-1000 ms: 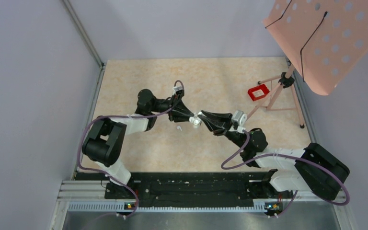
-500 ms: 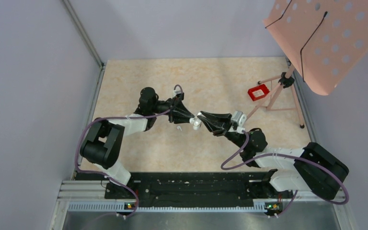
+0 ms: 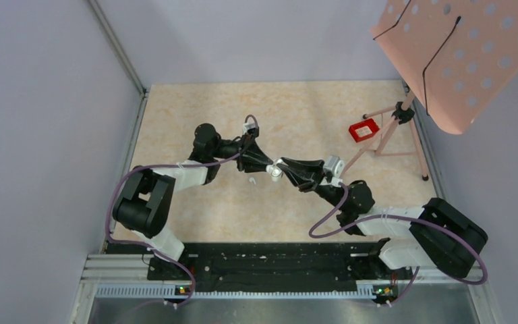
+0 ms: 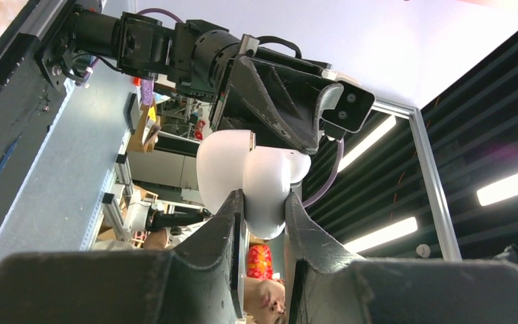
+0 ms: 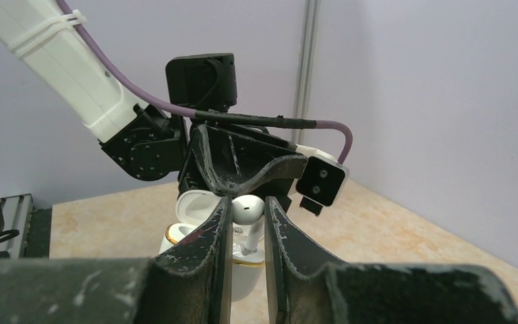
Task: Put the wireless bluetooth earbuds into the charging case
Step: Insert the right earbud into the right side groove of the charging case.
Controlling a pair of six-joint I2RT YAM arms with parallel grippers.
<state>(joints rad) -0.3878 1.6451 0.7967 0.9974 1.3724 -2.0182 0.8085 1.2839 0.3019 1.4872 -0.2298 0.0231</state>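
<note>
1. Left arm. It reaches in from the 8 o'clock side of the beige surface toward its middle.

2. Left gripper. It is clamped on the charging case. In the left wrist view we see its two fingers pinching the white body from both sides.

3. Small white piece. It lies on the surface just at 8 o'clock of the case, too small for us to identify.

4. Charging case. It is white and is held above the middle of the surface between the two grippers. The lid is open, and in the right wrist view a gold rim shows around the mouth. Its base does not touch the surface.

5. White stemmed earbud. It is pinched between the right gripper's fingers directly over the case mouth, head uppermost. The stem points down between the fingers, but we cannot tell how far in it sits.

6. Right gripper. It is closed on the earbud and meets the case from 3 o'clock, tip to tip with the left gripper.

7. Red object. It lies on the surface at 2 o'clock of the case, near a leg of the stand.

8. Pink perforated board. It is tilted on the stand at the 2 o'clock corner.
</note>
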